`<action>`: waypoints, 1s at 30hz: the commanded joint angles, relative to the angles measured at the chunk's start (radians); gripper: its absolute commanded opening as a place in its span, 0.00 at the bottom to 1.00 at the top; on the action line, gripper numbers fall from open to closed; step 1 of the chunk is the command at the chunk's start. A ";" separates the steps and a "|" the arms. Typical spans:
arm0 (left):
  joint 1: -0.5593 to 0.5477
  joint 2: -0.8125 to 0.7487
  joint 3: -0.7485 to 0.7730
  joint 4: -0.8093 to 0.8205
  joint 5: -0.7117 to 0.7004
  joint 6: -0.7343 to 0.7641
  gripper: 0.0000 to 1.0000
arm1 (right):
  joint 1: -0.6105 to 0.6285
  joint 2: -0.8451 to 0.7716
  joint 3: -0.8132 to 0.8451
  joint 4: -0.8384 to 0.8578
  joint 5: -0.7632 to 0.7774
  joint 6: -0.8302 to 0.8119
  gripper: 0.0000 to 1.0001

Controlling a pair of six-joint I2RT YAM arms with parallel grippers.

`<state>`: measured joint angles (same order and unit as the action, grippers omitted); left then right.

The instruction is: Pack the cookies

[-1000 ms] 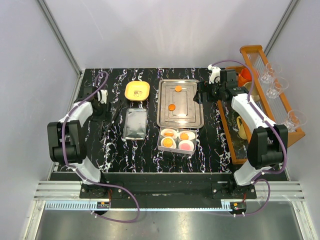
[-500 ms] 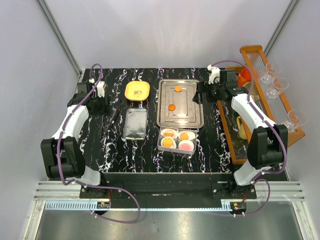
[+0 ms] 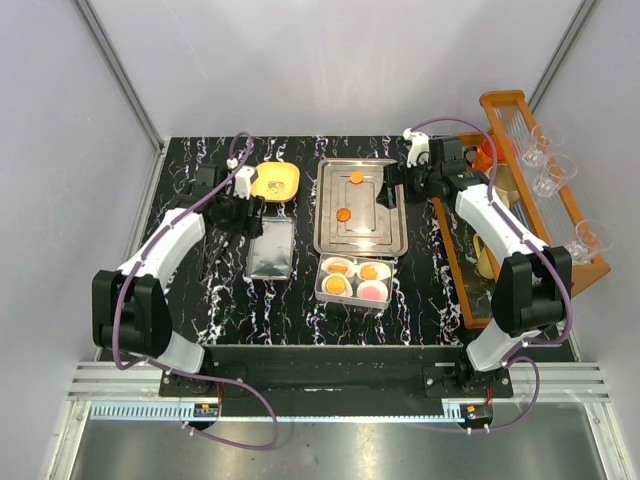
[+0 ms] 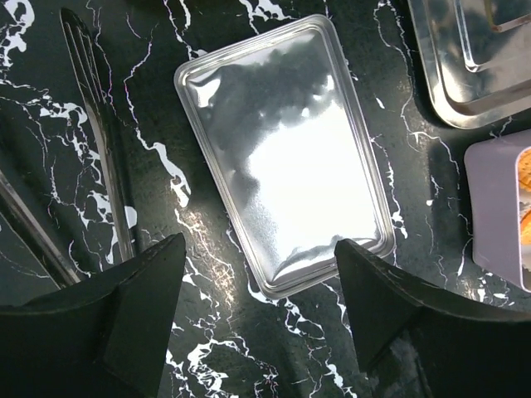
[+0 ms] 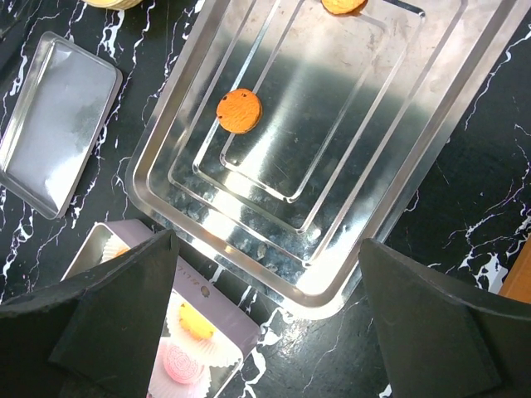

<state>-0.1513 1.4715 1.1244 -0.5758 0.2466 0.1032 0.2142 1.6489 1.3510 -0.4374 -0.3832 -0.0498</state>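
1. Top external view: we see the left fingers [image 3: 248, 212] over the far end of a silver lid [image 3: 270, 250]. The lid lies flat on the black marbled worktop [image 3: 420, 290], on the near side of a yellow dish [image 3: 274, 181].
2. Left wrist view: we see those fingers spread apart with nothing between them and the lid below. Black tongs [image 4: 95, 124] lie on the worktop beside the lid.
3. We put the right fingers [image 3: 386, 192] above the right far part of the steel tray [image 3: 370, 237]. Right wrist view shows them wide apart and empty.
4. We count two orange cookies [image 3: 344, 214] loose on the tray, well apart: one near the middle, one toward the far end.
5. We see a pale box [image 3: 319, 293] just beside the tray's near edge, lid off. It holds four white paper cups [image 3: 326, 266], each with a cookie in it: three orange, plus a pink cookie [image 3: 372, 292] at near right.
6. We see a wooden rack [image 3: 503, 99] with clear glasses [image 3: 547, 180] along the right side.
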 commanded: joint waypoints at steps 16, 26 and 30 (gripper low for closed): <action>-0.004 0.286 0.120 0.034 -0.041 -0.030 0.66 | 0.016 0.003 0.108 -0.046 0.037 -0.079 1.00; -0.002 0.375 0.179 0.008 -0.056 -0.023 0.54 | 0.016 -0.001 0.089 -0.029 0.044 -0.079 1.00; -0.004 0.389 0.180 0.002 -0.063 -0.025 0.53 | 0.017 -0.003 0.076 -0.017 0.047 -0.073 1.00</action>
<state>-0.1539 1.8462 1.2697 -0.5789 0.2047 0.0799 0.2226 1.6527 1.4155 -0.4870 -0.3553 -0.1162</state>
